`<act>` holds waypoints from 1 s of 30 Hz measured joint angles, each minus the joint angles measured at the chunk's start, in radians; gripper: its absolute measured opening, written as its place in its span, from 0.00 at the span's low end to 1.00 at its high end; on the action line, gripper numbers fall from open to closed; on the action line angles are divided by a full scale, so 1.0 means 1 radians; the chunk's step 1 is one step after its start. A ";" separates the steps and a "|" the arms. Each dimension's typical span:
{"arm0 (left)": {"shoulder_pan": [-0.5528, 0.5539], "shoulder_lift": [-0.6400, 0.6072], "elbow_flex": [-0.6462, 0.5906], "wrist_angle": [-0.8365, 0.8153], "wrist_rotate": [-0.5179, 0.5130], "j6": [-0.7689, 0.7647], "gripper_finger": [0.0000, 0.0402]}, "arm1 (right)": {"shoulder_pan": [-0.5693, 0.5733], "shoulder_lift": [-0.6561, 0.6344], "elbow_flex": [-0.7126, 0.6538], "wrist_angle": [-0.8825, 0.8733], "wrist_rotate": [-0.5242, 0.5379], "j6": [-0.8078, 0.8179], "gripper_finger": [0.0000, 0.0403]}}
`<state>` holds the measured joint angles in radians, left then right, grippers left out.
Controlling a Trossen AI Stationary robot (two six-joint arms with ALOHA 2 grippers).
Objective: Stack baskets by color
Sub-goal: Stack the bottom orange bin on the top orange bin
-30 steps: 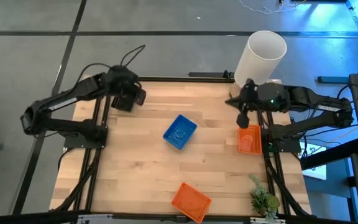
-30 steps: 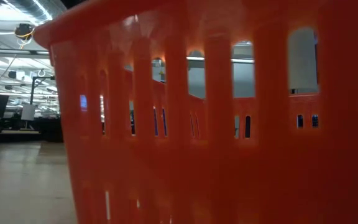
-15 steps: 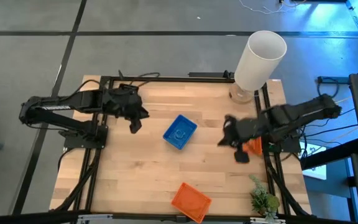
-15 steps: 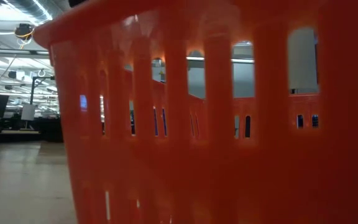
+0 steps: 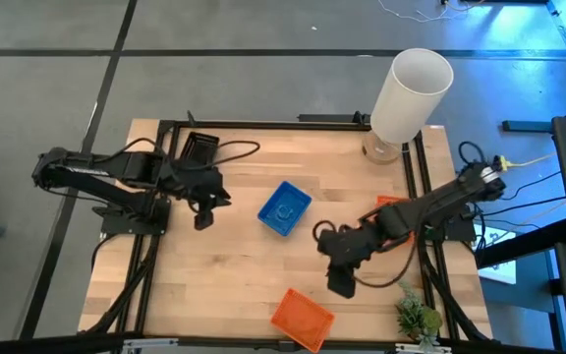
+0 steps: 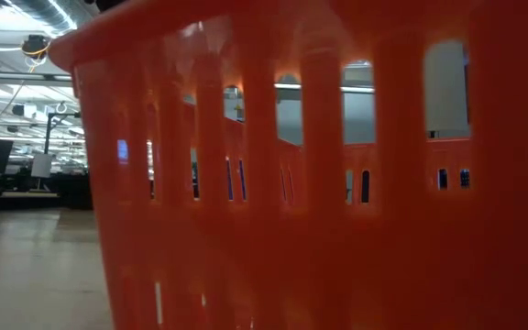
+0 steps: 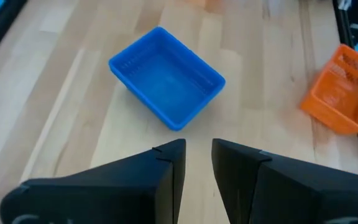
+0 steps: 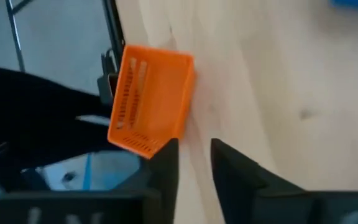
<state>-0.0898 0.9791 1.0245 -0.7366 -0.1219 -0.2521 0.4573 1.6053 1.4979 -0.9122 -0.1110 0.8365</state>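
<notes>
A blue basket [image 5: 284, 207] [image 7: 166, 78] sits flat on the table's middle. A black basket [image 5: 200, 147] rests at the far left. One orange basket [image 5: 301, 320] [image 8: 151, 99] lies at the near edge and fills the low view [image 6: 337, 183]. Another orange basket [image 5: 389, 205] [image 7: 344, 90] sits at the right edge, partly under my right arm. My left gripper [image 5: 202, 208] [image 7: 197, 152] hovers open, left of the blue basket. My right gripper [image 5: 340, 280] [image 8: 194, 152] hovers open, just beyond the near orange basket.
A tall white cylinder [image 5: 411, 93] stands at the far right corner. A small green plant [image 5: 416, 317] sits at the near right corner. Black frame rails [image 5: 423, 265] run along the table's sides. Bare wood [image 5: 234, 265] lies between the baskets.
My left gripper has swung from over the black basket toward the near side and the blue basket, leaving the black basket on the table. My right gripper has swept from beside the white cylinder, over the right orange basket, down toward the near orange basket.
</notes>
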 joint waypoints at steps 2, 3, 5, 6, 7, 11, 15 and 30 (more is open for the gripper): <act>-0.014 0.000 0.000 -0.008 0.000 0.001 0.17 | 0.001 0.036 0.002 0.007 -0.024 0.041 0.29; -0.019 0.000 0.000 -0.018 0.000 0.002 0.17 | 0.003 0.055 0.002 0.006 -0.023 0.069 0.31; -0.026 0.000 0.000 -0.029 -0.005 0.014 0.17 | 0.008 0.094 0.002 0.019 -0.024 0.110 0.35; -0.031 0.000 0.000 -0.033 -0.012 0.021 0.17 | 0.012 0.113 0.002 0.035 -0.024 0.115 0.36; -0.035 0.000 0.000 -0.039 -0.021 0.026 0.17 | 0.016 0.131 0.002 0.051 -0.024 0.118 0.37; -0.044 0.000 0.000 -0.042 -0.046 0.028 0.17 | 0.021 0.202 0.002 0.122 -0.049 0.149 0.37; -0.045 0.000 0.000 -0.042 -0.049 0.028 0.17 | 0.017 0.263 0.002 0.147 -0.049 0.233 0.38; -0.045 0.000 0.000 -0.041 -0.049 0.054 0.17 | 0.016 0.366 0.001 0.244 -0.056 0.232 0.38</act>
<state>-0.1345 0.9787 1.0245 -0.7776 -0.1707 -0.1986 0.4734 1.9717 1.4994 -0.6682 -0.1665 1.0686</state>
